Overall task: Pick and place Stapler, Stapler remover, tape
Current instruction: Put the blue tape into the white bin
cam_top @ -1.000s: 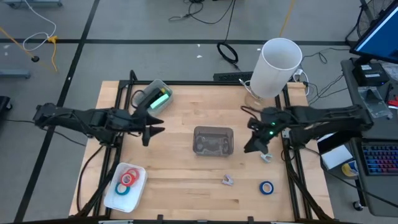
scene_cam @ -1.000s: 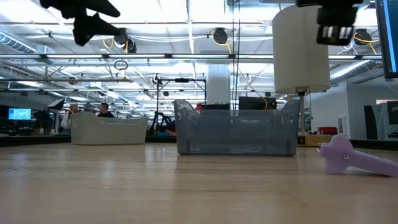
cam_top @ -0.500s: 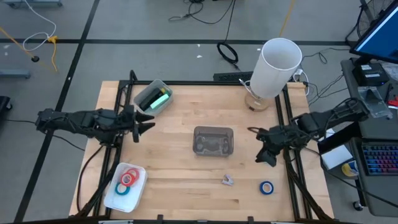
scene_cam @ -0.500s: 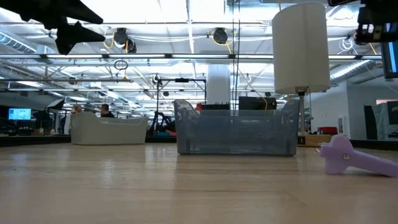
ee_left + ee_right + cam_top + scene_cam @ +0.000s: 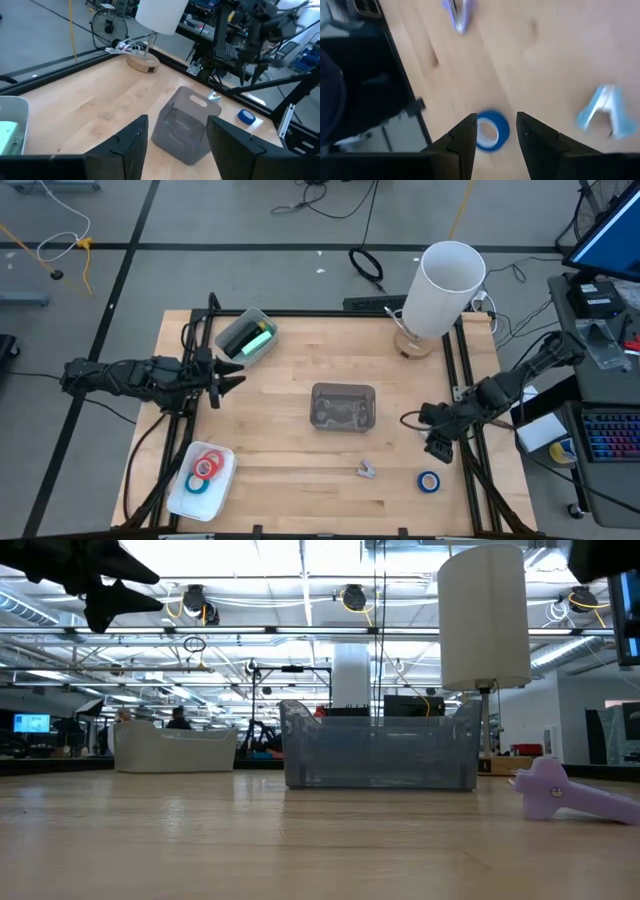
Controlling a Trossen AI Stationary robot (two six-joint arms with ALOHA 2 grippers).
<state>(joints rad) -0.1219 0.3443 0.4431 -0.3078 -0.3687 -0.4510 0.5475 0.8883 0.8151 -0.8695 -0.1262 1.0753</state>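
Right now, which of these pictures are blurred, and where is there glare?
Right wrist view: motion-blurred; the blue tape roll and the pale stapler remover look smeared. Low view: bright ceiling lights wash out the top; the near wooden table is soft. High view: evenly lit and sharp. Left wrist view: mostly clear.

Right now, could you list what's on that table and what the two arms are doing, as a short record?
Left gripper: open, empty, raised near the table's left edge
Right gripper: open, empty, above a loose blue tape roll
Stapler: mint green, in a clear bin at the back left
White tray: holds red and blue tape rolls
Grey bin: table centre
Lamp: back right
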